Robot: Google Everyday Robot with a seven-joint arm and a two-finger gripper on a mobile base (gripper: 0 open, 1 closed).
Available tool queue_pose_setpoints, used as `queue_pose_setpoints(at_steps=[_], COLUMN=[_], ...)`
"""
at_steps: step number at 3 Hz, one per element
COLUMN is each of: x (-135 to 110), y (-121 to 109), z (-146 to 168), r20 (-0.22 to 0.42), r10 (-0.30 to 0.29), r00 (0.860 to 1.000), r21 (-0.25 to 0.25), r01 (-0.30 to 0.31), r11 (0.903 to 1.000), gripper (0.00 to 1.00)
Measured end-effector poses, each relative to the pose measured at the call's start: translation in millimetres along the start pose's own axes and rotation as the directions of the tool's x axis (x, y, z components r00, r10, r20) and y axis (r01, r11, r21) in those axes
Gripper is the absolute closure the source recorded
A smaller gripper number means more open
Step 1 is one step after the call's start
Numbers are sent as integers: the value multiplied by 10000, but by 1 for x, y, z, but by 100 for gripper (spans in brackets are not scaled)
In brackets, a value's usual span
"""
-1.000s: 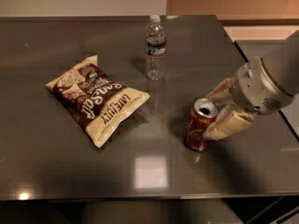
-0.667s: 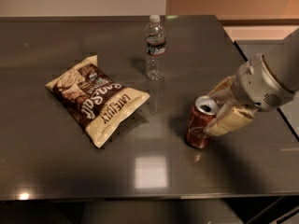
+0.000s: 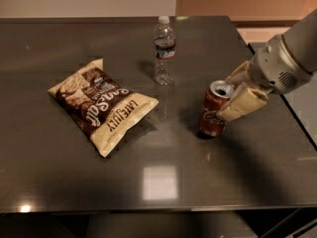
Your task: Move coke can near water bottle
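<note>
Coke can (image 3: 210, 114): camera view, right of centre, just above dark table (image 3: 247, 182); slightly tilted, open top facing up.
Gripper (image 3: 226, 99): at the can's right side, cream fingers (image 3: 243, 104) clamped on its upper half.
Water bottle (image 3: 164, 51): upright, farther back and left of the can, apart.
Chip bag (image 3: 101, 105): flat, left.

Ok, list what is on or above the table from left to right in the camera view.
chip bag → water bottle → coke can → gripper, closed on the can from its right side.
</note>
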State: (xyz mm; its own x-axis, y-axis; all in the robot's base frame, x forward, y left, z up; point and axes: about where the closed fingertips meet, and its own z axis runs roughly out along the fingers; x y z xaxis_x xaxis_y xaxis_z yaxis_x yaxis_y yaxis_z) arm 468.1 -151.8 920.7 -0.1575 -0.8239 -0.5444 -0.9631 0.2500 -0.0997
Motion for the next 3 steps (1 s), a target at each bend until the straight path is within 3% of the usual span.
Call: queue_pose_setpoints(at_steps=[1,3], x=[-10,-20], y=[-30,-83], z=[-3,12], r20=[165,35], r10=[222,578], r00=[9996,9983], r21=[350,539], r01=[-228,-579], r11=[9991,9969], gripper=[100,100])
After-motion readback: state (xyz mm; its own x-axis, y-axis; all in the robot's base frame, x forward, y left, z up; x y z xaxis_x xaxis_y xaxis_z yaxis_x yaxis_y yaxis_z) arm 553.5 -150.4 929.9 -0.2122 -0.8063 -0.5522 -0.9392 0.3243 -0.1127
